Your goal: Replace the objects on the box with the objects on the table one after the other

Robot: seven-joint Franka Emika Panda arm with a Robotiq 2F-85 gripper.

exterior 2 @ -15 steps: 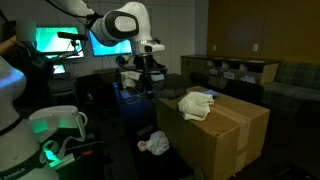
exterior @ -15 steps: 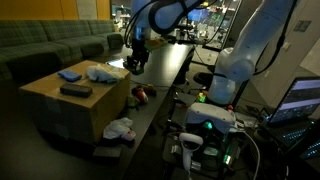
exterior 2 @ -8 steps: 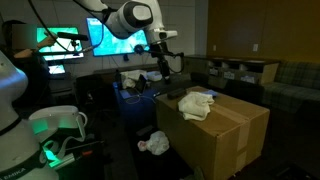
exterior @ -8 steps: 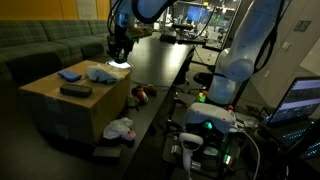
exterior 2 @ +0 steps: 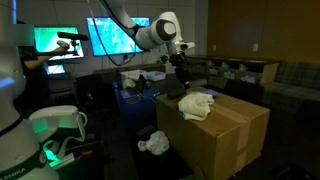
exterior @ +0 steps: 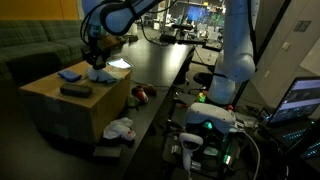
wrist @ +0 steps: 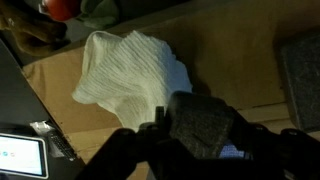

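Observation:
The tan box (exterior: 60, 105) (exterior 2: 225, 130) carries a white cloth (exterior: 101, 73) (exterior 2: 197, 102) (wrist: 130, 65), a blue cloth (exterior: 68, 75) and a dark flat block (exterior: 75, 90) (wrist: 302, 65). My gripper (exterior: 93, 60) (exterior 2: 181, 76) (wrist: 200, 138) hangs just above the box top beside the white cloth. It is shut on a dark grey textured pad (wrist: 200, 122), which fills the space between the fingers in the wrist view. A bit of blue shows under the pad. The long black table (exterior: 160, 65) runs behind the box.
A white crumpled cloth (exterior: 120, 128) (exterior 2: 153, 143) lies on the black table by the box, with a red object (exterior: 141, 95) (wrist: 63, 8) next to it. A sofa (exterior: 40, 45) stands behind the box. Lit equipment (exterior: 205, 130) stands near the arm's base.
The arm has swung from above the black table over to the box top, carrying the grey pad. The jaws have kept the same width.

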